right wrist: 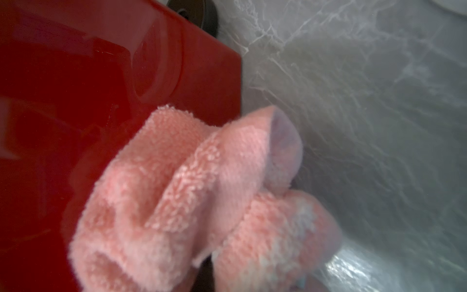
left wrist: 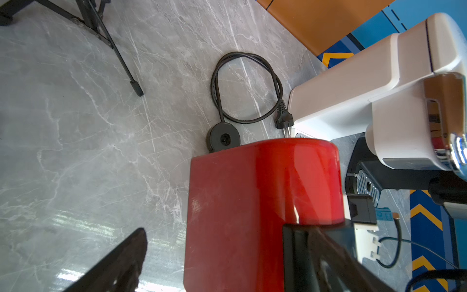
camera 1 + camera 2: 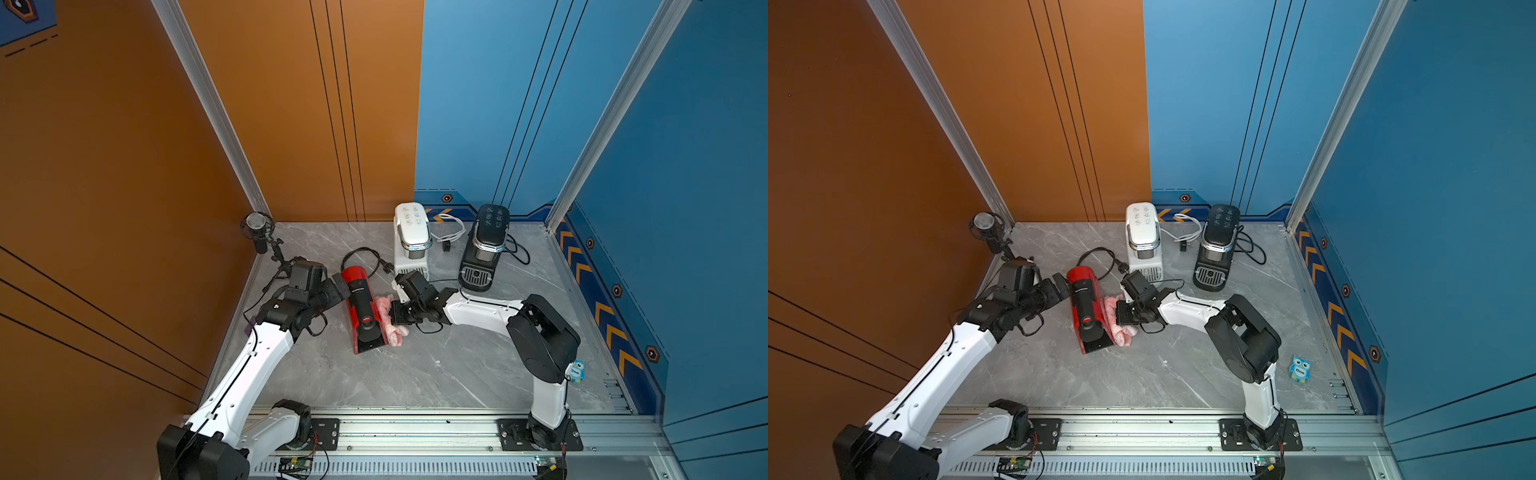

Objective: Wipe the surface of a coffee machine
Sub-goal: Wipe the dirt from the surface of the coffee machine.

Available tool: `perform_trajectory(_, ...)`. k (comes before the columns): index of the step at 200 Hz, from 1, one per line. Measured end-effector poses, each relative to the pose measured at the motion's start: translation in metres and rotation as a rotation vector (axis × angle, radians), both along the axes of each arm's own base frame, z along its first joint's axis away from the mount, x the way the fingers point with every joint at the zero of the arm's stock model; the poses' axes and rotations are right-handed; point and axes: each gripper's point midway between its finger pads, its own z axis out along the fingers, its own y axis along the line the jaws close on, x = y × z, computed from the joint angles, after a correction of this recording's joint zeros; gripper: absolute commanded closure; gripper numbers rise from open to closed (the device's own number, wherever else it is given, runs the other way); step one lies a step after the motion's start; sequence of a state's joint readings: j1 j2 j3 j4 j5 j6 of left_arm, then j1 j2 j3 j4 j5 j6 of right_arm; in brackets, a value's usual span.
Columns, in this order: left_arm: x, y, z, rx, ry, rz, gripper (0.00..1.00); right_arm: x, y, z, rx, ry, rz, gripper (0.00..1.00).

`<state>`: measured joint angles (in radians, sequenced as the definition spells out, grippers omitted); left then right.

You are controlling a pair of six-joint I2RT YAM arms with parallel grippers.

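Observation:
A red coffee machine (image 3: 363,307) (image 3: 1086,311) stands mid-table, its black front toward the rail. A pink cloth (image 3: 390,322) (image 1: 202,189) is pressed against its right side, bunched in my right gripper (image 3: 395,313) (image 1: 202,275), which is shut on it; the cloth hides the fingers. My left gripper (image 3: 338,286) (image 2: 219,232) is open at the machine's left rear. It is to the left of the red body (image 2: 252,202), with a gap showing between one dark finger (image 2: 123,257) and the red wall.
A white coffee machine (image 3: 411,237) and a black one (image 3: 486,245) stand behind, with cords on the table. The red machine's black cord (image 3: 365,257) loops at its back. A microphone on a tripod (image 3: 257,232) fills the left corner. A blue owl toy (image 3: 1300,368) lies right.

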<state>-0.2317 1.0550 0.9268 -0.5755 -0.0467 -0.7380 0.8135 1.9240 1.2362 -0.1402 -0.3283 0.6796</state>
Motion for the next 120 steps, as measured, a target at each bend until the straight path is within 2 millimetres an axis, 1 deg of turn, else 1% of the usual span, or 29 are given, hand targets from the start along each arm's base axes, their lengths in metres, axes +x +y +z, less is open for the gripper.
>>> perform_trajectory(12,-0.004,0.003,-0.002,0.002,0.006,0.005,0.0,-0.002,-0.001,0.001,0.0,0.003,0.003,1.0)
perform_trajectory(25,-0.008,0.004,-0.004,-0.005,0.017,0.002,0.01,-0.004,0.0,0.011,0.029,0.009,0.011,1.0)
perform_trajectory(40,-0.011,-0.001,-0.002,-0.042,0.019,-0.008,0.0,-0.002,0.003,0.031,0.103,0.026,0.013,1.0)
perform_trajectory(53,-0.013,-0.009,0.001,-0.077,0.019,-0.038,0.0,0.004,0.005,0.049,0.156,0.02,0.017,1.0)
perform_trajectory(71,-0.016,-0.021,0.004,-0.108,0.023,-0.082,0.01,0.012,0.011,0.075,0.207,-0.015,0.026,1.0)
perform_trajectory(88,-0.019,-0.029,0.008,-0.125,0.019,-0.106,0.01,0.02,0.016,0.099,0.242,-0.056,0.035,1.0)
perform_trajectory(120,-0.021,-0.041,0.004,-0.139,0.041,-0.145,0.0,0.039,0.027,0.139,0.286,-0.131,0.056,1.0)
